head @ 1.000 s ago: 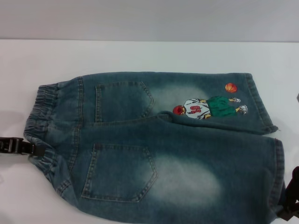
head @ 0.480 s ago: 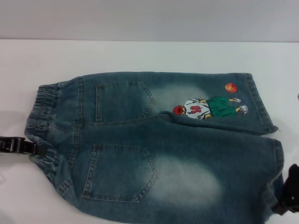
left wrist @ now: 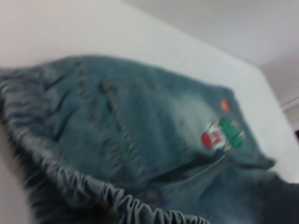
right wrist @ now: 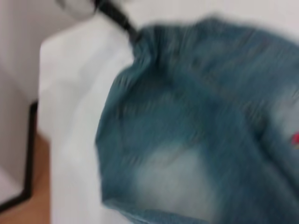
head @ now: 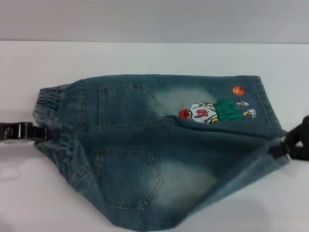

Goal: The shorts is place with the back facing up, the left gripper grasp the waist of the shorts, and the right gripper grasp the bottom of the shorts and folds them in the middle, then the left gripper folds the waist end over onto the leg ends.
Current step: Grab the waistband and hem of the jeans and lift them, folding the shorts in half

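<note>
Shorts [head: 164, 150] spread back side up on white table [head: 145, 55], waist [head: 48, 121] at left, leg ends [head: 273, 113] at right. Waist pinched by left gripper [head: 46, 133] at left edge, fabric bunched there. Near leg hem gripped by right gripper [head: 285, 145] at right edge, near side of denim drawn in from both ends. Two back pockets seen; cartoon print [head: 217, 111] and orange ball [head: 238, 90] on far leg.
</note>
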